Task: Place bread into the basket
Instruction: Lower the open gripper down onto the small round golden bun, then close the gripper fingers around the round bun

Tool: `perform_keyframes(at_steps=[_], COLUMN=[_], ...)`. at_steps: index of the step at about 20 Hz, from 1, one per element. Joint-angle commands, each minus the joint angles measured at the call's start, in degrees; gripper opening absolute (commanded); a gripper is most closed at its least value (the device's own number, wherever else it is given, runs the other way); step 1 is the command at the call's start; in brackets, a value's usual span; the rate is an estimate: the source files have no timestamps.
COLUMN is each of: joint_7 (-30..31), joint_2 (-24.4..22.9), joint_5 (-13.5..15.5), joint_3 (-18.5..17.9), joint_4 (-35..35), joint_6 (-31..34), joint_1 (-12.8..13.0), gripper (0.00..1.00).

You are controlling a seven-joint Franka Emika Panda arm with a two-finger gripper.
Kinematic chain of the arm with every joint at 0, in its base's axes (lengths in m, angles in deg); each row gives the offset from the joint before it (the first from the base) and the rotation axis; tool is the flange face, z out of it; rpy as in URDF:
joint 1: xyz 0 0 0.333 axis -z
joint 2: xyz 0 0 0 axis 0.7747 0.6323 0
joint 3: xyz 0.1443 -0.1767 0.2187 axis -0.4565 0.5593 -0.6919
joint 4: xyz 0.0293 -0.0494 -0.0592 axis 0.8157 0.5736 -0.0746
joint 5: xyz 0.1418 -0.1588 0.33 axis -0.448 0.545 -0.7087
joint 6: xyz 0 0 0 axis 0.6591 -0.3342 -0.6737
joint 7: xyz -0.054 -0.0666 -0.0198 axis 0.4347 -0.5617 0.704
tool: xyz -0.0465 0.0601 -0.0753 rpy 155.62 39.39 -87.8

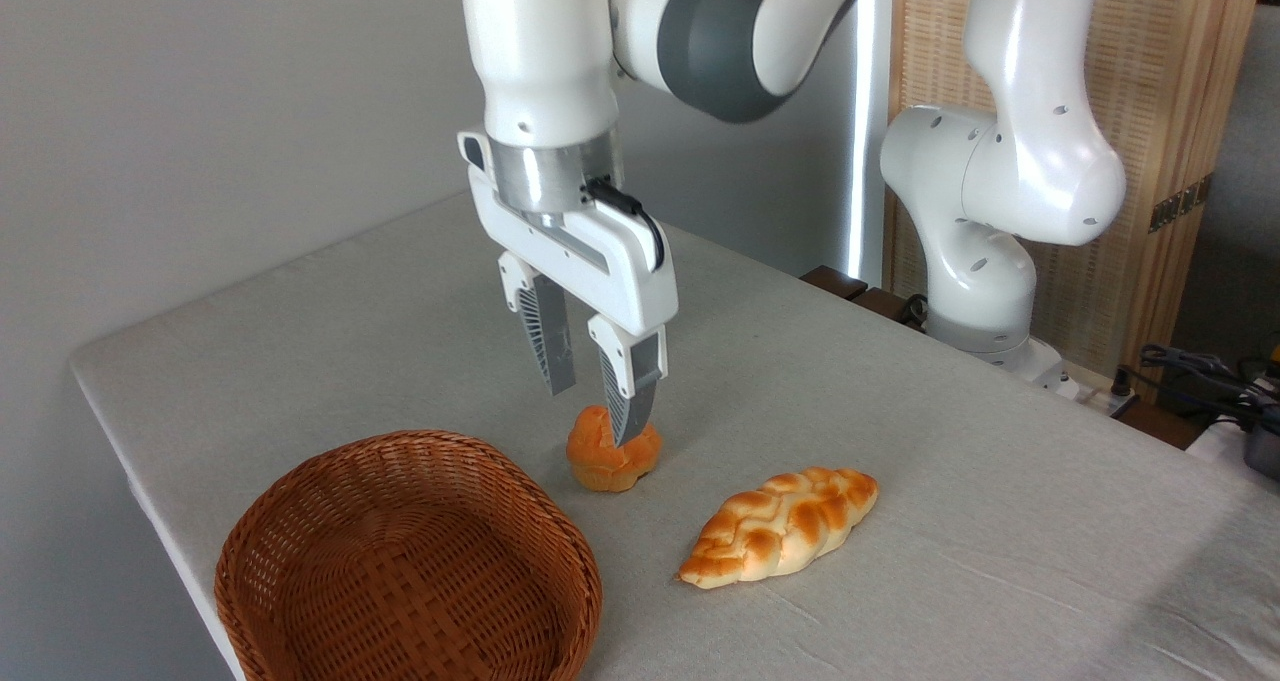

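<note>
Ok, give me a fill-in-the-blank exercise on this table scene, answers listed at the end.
1. The hand hangs over the small round ____, its fingers spread.
2. The wicker basket holds ____ at this moment.
3. The braided loaf lies to the ____ of the bun in the picture.
4. Both breads rest on the ____, outside the basket.

Missing words: bun; nothing; right; table
</note>
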Motion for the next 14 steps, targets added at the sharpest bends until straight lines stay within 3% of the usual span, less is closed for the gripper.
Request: perform_keyframes(at_steps=[1,4,10,11,13,14], joint_7=[-1.3,-1.3,-1.8,-2.3,-4.1,-4.3], joint_2=[-1.6,-1.6,-1.4,-1.4,-1.1,-1.0], joint_5=[2.5,5.6,5.0,4.9,4.9,4.9], joint_3=[-0.5,-0.5,-0.5,-0.5,-0.5,-0.4], joint_4=[3.9,6.4,10.2,10.6,10.9,11.0], joint_6=[-1.7,-4.8,-8.6,-8.9,-9.5,-9.5], joint_1=[1.6,2.0,3.3,3.3,3.3,3.4], gripper=[1.0,1.0,1.0,0.85,0.4,0.25])
